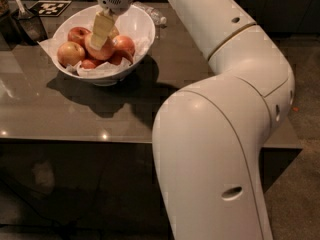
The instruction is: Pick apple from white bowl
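Observation:
The white bowl stands on the dark table at the far left, lined with crumpled white paper. It holds several apples. My gripper reaches down into the bowl from above. Its cream fingers are closed in front of the apple, the large pale orange-pink one in the middle of the bowl. The apple sits slightly above the others. The front finger hides part of the apple.
Other apples lie in the bowl: an orange-red one at the left, red ones behind and at the right. A dark container and a black-and-white marker sit at the back left. My arm fills the right foreground.

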